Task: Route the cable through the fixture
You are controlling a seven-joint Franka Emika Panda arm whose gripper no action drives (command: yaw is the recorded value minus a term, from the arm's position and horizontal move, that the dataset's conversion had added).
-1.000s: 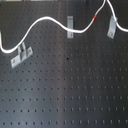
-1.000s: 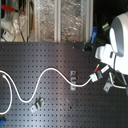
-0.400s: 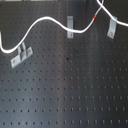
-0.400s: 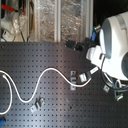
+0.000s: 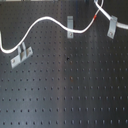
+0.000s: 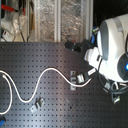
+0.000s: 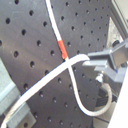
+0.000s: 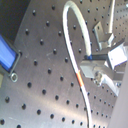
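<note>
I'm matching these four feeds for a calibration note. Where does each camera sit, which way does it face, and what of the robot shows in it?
First exterior view: high, looking down on the pegboard; no robot.
Second exterior view: high, looking across the board to background clutter; white arm at the second exterior view's right.
First wrist view: close on the cable; grey gripper parts show.
Second wrist view: close on the board; gripper parts show.
Shared: both wrist views show the cable's red band.

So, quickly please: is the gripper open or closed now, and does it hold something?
Gripper: jaws closed on the end of a white cable that crosses the thin red-banded one.
</note>
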